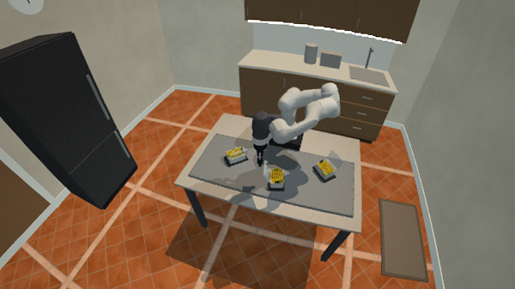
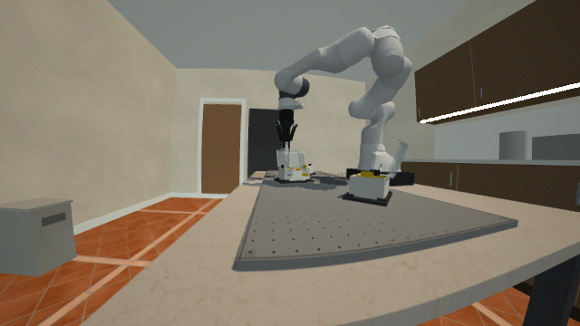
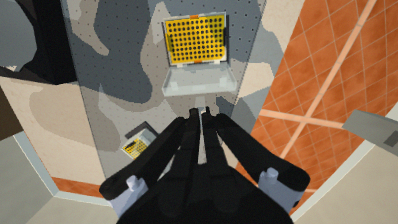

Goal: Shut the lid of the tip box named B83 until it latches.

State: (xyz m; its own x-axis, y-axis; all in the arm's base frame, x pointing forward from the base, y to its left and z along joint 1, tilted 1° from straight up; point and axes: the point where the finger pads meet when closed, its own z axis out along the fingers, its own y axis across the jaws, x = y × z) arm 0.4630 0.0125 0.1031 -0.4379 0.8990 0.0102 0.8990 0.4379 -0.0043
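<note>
Three tip boxes: all sit on the grey perforated mat [image 1: 222,178], each showing a yellow insert from above.
Sticker IDs: too small to read in any view, so I cannot tell which box is B83.
Middle box [image 1: 276,176]: about halfway along the mat, near the mat's long edge that lies away from the arm's base.
Middle box's lid [image 3: 200,82]: clear and swung open. In the wrist view it lies between the yellow insert and the fingertips; from the top it stands up on the side of the box nearest the gripper.
End box by the fridge [image 1: 236,154]: towards the mat's end nearest the black fridge [image 1: 48,111], well apart from the middle box.
End box by the rug [image 1: 325,168]: towards the mat's opposite end. Its clear lid [image 2: 400,154] is tilted up behind it in the exterior view.
Gripper [image 3: 200,111]: fingers nearly closed, with only a narrow gap between them. It points down at the mat.
Gripper's place: over the mat, just beside the free edge of the middle box's lid. Whether the tips touch the lid is not clear.
Arm [image 1: 302,107]: white, reaching from beyond the mat's far long edge out over its middle.
Mat's support: a beige table [image 1: 323,220] on dark legs.
</note>
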